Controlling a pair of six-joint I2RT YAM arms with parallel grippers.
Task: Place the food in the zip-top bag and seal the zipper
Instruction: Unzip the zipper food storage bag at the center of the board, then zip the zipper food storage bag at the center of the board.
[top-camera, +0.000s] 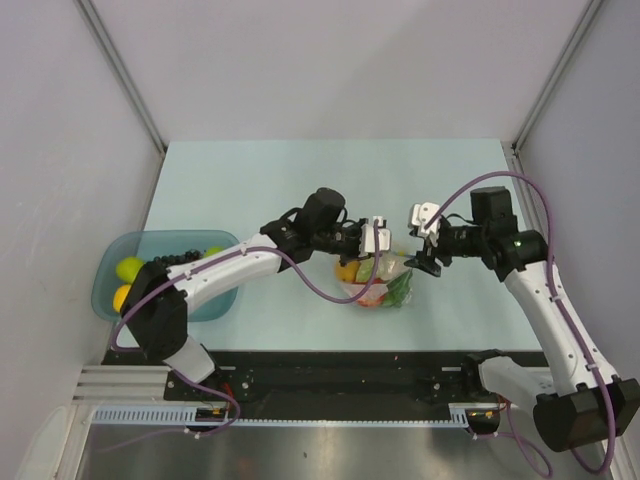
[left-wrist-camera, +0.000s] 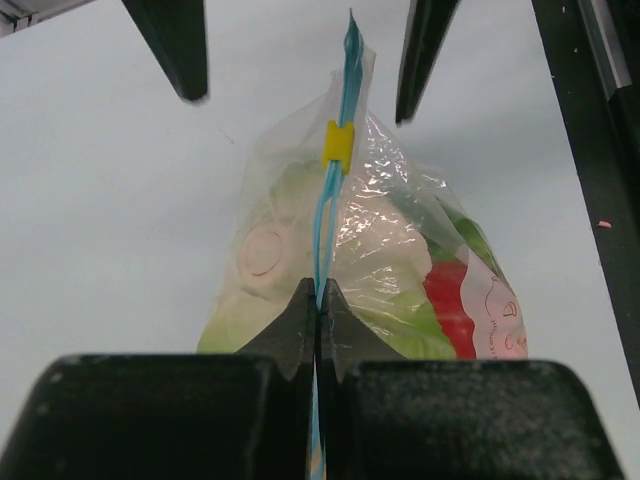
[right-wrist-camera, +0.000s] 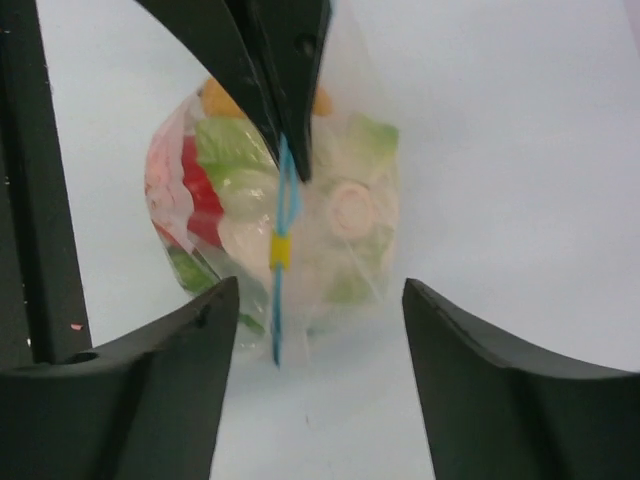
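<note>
The clear zip-top bag (top-camera: 383, 283) hangs at mid-table, filled with food: a red apple (left-wrist-camera: 452, 303), pale lettuce pieces (left-wrist-camera: 390, 270) and an orange fruit (right-wrist-camera: 215, 100). Its light-blue zipper (left-wrist-camera: 335, 190) runs along the top edge and carries a small yellow slider (left-wrist-camera: 339, 143). My left gripper (left-wrist-camera: 319, 300) is shut on the zipper strip and holds the bag up. My right gripper (right-wrist-camera: 320, 305) is open and empty, its fingers on either side of the zipper's free end (right-wrist-camera: 277, 330), not touching it.
A teal bowl (top-camera: 112, 285) at the left holds yellow-green round fruits (top-camera: 128, 268). Grey walls close in the pale table on three sides. A black rail runs along the near edge.
</note>
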